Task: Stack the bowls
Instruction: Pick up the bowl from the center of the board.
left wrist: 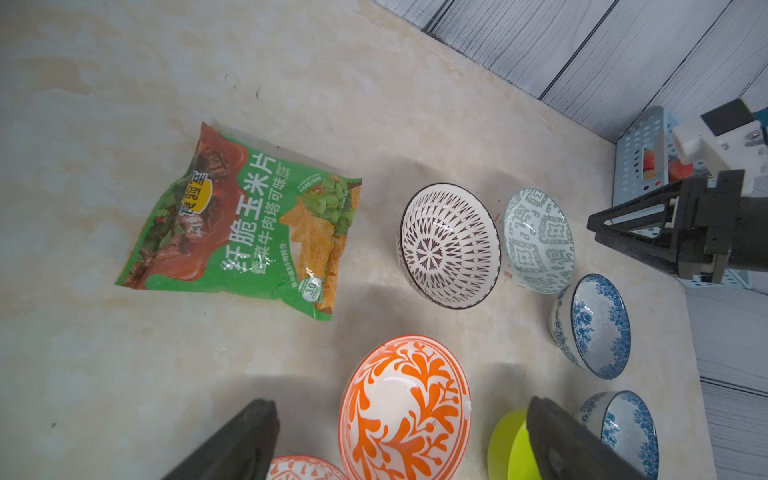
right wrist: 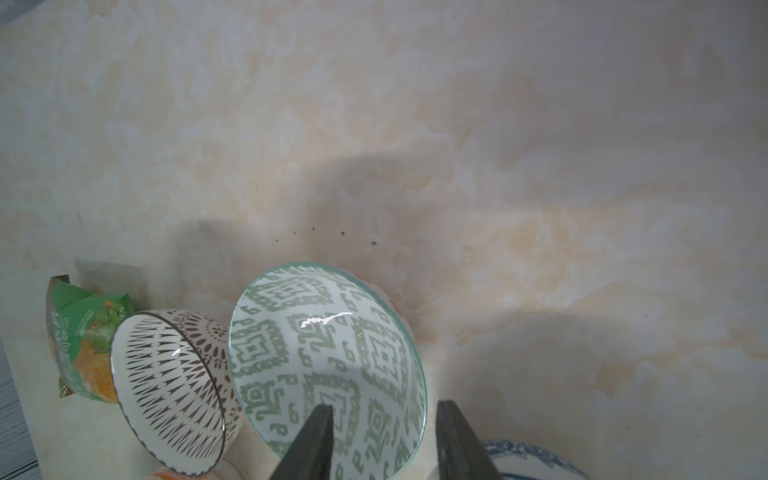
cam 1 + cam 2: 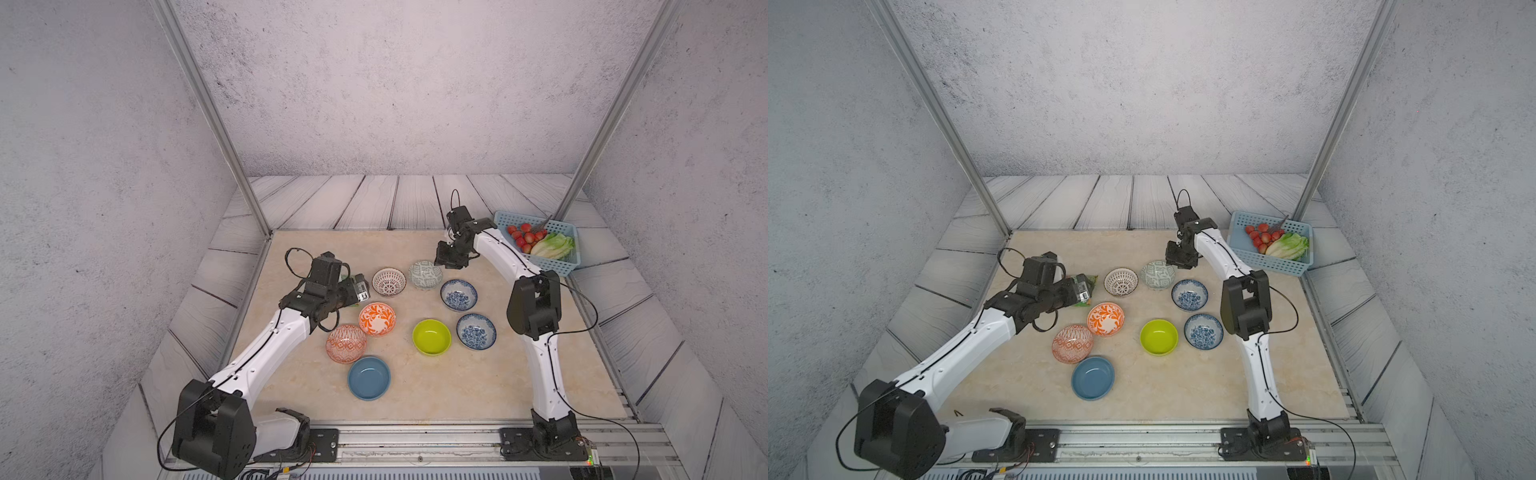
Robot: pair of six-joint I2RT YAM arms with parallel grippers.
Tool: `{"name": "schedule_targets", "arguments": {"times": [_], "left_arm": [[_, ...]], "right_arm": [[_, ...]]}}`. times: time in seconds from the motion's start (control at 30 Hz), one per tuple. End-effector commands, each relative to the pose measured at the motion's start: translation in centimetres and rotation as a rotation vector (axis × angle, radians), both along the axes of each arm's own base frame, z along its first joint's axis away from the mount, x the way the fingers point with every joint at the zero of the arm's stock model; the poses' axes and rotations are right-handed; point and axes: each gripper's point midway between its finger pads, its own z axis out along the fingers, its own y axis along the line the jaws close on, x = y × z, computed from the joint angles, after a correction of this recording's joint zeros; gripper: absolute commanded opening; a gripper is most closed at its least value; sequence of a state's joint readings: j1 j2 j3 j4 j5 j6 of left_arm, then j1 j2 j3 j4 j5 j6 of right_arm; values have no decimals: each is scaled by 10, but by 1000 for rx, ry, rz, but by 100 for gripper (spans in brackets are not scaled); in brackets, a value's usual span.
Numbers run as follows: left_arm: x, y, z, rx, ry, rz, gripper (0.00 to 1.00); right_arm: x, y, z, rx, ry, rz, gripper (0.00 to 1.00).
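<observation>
**Finding:** no stack has been begun. All eight bowls stand singly on the surface (image 3: 457,386).

**Step in hand:** the first pick.
- The right gripper (image 2: 385,407) is low over the grey-green bowl (image 2: 316,345), which sits in the far row just beside the dark-lined white bowl (image 3: 388,282).
- Its jaws are partly apart and still above the bowl's rim. A gap shows, so no pinch is confirmed.
- The left gripper (image 1: 401,403) is spread wide and empty, above the orange leaf-patterned bowl (image 1: 415,365).

**Judgement:** next the right jaws must meet on the rim. They must then lift clear without knocking the white neighbour. The nearby blue-floral bowl (image 3: 458,295) looks a likely base.
</observation>
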State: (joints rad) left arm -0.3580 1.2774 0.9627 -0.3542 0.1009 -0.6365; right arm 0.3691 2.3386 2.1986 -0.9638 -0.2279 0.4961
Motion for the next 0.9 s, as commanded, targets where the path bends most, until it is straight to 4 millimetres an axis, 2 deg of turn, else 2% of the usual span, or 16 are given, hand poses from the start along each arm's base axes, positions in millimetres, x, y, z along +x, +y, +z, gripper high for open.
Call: {"name": "schedule_targets", "arguments": {"times": [0.0, 0.47, 0.67, 0.87], "left_arm": [[4, -3, -2, -8, -17, -3, 100], [7, -12, -10, -27, 9, -32, 100], [7, -12, -12, -33, 12, -27, 100], [7, -11, -12, -36, 12, -22, 100]], "right_arm": [[-8, -4, -16, -59, 46, 19, 42], [-10, -8, -26, -96, 50, 8, 40], [-8, -7, -35, -100, 62, 5, 29], [-7, -6, -40, -94, 69, 3, 29]]}}
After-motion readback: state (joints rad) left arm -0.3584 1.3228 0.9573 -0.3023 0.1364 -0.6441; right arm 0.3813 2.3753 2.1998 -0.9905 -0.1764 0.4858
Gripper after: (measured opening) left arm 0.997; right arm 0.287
